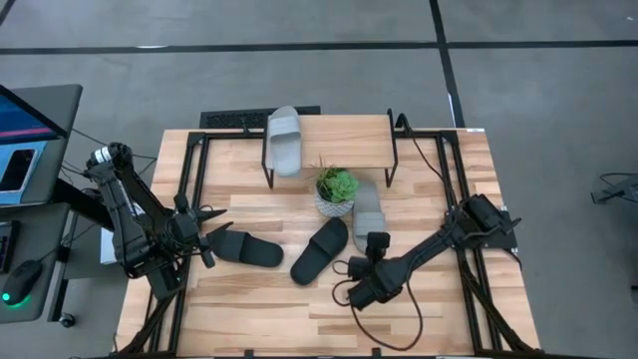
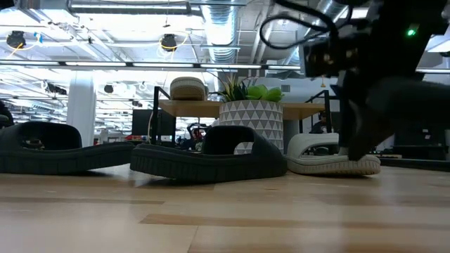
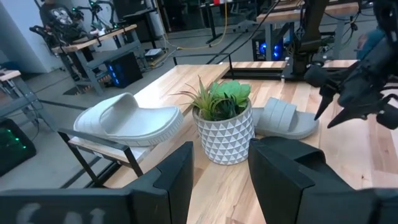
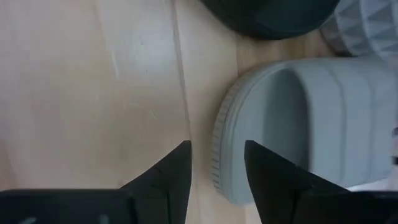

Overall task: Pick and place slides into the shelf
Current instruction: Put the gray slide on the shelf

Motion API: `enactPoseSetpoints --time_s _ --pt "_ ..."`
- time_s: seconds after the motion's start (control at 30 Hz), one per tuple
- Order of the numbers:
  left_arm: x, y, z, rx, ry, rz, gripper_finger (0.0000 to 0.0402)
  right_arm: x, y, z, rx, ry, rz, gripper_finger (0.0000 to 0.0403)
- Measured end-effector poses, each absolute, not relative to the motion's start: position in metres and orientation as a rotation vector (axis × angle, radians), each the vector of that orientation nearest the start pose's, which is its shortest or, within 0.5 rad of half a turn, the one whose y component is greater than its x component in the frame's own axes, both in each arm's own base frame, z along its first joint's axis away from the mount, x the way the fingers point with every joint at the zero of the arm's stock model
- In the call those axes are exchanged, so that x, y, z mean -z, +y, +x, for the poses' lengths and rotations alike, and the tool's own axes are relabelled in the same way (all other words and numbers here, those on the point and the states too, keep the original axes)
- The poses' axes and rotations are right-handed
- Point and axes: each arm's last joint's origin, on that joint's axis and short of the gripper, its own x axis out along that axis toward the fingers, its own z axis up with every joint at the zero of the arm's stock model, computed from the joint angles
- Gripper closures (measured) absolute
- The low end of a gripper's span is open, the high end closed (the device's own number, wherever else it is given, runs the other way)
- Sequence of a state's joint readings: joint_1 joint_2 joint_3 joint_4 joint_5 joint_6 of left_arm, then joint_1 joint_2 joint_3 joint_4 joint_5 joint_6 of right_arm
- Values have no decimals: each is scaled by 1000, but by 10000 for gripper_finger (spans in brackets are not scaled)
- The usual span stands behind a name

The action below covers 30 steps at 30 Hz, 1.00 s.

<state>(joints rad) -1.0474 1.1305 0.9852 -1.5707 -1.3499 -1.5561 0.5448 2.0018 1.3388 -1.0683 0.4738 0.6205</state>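
Just beyond the right tool [image 1: 377,242], open at the bench [image 1: 249,309] top, the grey slide [image 1: 368,207] lies lengthwise toward the shelf [image 1: 339,130]; the left tool [image 1: 206,242], open, waits by a black slide [image 1: 245,249].

A lab: exposed ceiling ducts [image 2: 211,28], computer-laden workbenches [image 3: 93,40], concrete floor [image 1: 299,60].

Floor [image 1: 299,25]: grey concrete, dark seams.
Ceiling [image 2: 105,42]: exposed ducts, bright lights.
Benches [image 3: 93,43]: cluttered, behind the table.
Monitor [image 1: 25,115]: beside the table.
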Motion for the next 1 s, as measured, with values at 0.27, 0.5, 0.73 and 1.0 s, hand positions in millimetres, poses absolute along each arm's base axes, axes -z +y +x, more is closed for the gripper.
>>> enactPoseSetpoints --time_s 0.27,0.5,0.73,1.0 --pt "-293 -116 99 -531 256 86 260 -132 161 293 399 1457 -345 261" --pt "-293 -116 99 -530 258 90 260 -121 154 287 411 1456 -342 260" --pt "-292 -117 100 -525 260 77 260 -114 143 289 441 1434 -328 261" --pt "-292 -119 101 -521 271 75 260 -111 139 289 469 1412 -351 266"
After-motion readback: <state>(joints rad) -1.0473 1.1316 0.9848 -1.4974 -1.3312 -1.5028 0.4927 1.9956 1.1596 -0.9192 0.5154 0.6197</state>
